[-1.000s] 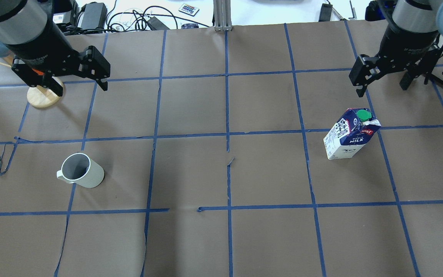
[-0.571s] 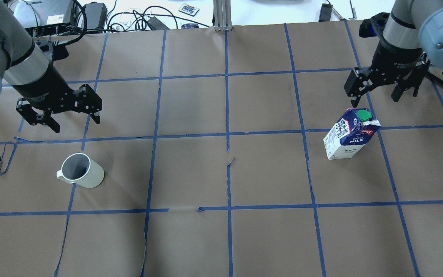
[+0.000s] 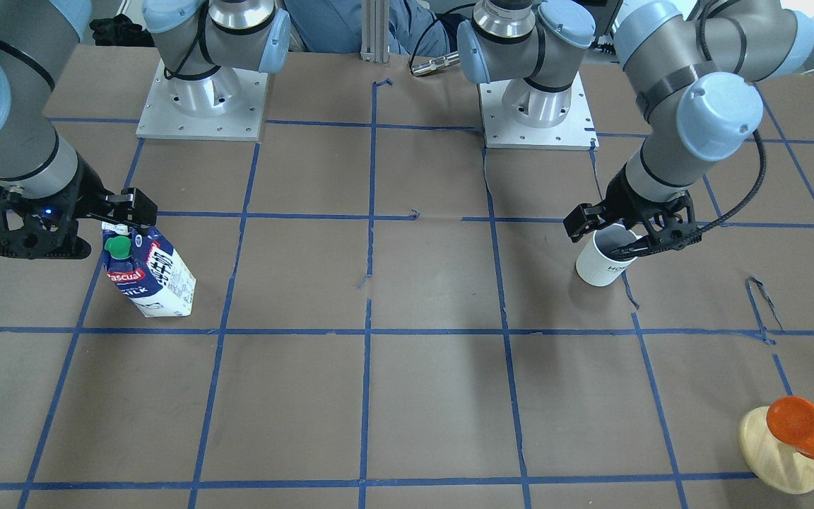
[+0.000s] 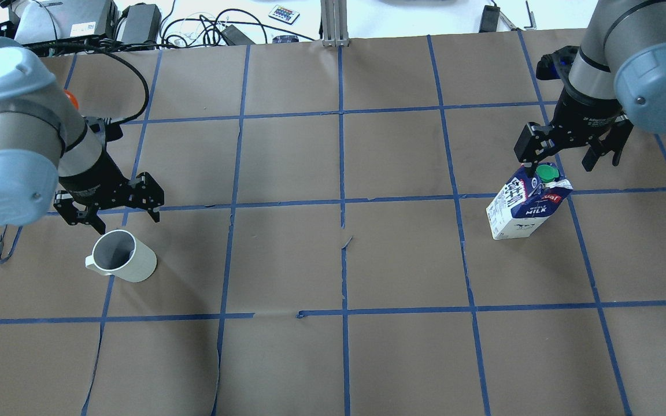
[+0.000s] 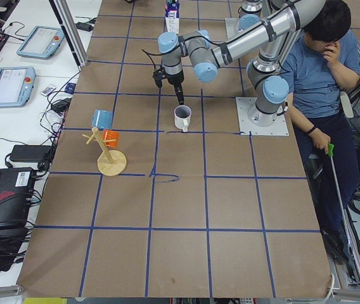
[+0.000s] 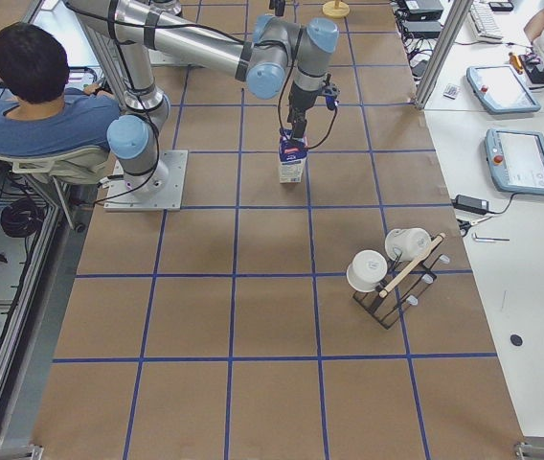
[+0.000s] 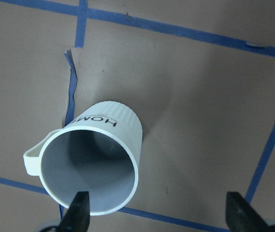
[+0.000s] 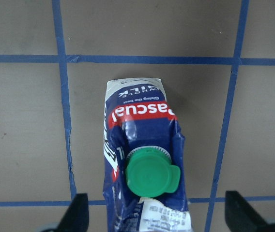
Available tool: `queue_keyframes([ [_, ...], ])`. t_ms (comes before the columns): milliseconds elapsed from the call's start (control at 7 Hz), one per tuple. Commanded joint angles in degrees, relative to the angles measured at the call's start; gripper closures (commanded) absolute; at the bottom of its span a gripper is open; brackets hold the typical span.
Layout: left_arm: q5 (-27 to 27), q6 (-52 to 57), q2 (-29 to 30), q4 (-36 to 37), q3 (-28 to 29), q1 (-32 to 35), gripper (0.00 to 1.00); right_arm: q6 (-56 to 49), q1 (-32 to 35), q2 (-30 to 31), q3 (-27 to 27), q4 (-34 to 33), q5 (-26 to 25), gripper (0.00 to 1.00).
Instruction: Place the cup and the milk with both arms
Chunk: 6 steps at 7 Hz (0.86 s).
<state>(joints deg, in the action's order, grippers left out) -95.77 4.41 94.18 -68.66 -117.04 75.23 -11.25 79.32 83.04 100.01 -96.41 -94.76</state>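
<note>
The white ribbed cup (image 4: 119, 263) stands upright on the left of the table, handle to the view's left; it also shows in the front view (image 3: 601, 263) and the left wrist view (image 7: 96, 164). My left gripper (image 4: 120, 219) is open just above it; in the left wrist view (image 7: 159, 215) one finger is over the cup's rim and the other is clear to its right. The blue and white milk carton (image 4: 526, 205) stands on the right, green cap up. My right gripper (image 4: 555, 166) is open above its top; the cap (image 8: 147, 174) lies between the fingers.
An orange cup on a round wooden stand (image 3: 799, 431) is at the far left corner, with a blue cup (image 5: 102, 118) on it. A rack with white mugs (image 6: 387, 268) is at the far right. A person (image 5: 319, 57) sits behind the robot. Cables (image 4: 194, 26) lie beyond the far edge.
Both arms have come nearer and lower. The left gripper moved from the wooden stand to just over the cup. The right gripper moved onto the carton's top. Both stayed open.
</note>
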Motion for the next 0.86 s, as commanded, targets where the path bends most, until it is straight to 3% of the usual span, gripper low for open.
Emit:
queue_keyframes([
  [0,0.0,2.4,1.6,1.3,-1.8,-1.7,0.4,-0.3,-0.1,-1.4,0.1,-2.5,0.4,0.01],
  [143,0.0,2.4,1.8,1.3,-1.8,-1.8,0.78,-0.4,-0.1,-1.7,0.2,-3.9,0.4,0.05],
  [286,0.0,2.4,2.1,1.4,-1.6,-1.8,1.0,-0.4,-0.1,-2.2,0.2,-4.4,0.4,0.06],
  [714,0.1,2.6,2.2,1.7,-0.6,-1.8,1.0,-0.3,-0.1,-2.2,0.2,-4.3,0.4,0.13],
])
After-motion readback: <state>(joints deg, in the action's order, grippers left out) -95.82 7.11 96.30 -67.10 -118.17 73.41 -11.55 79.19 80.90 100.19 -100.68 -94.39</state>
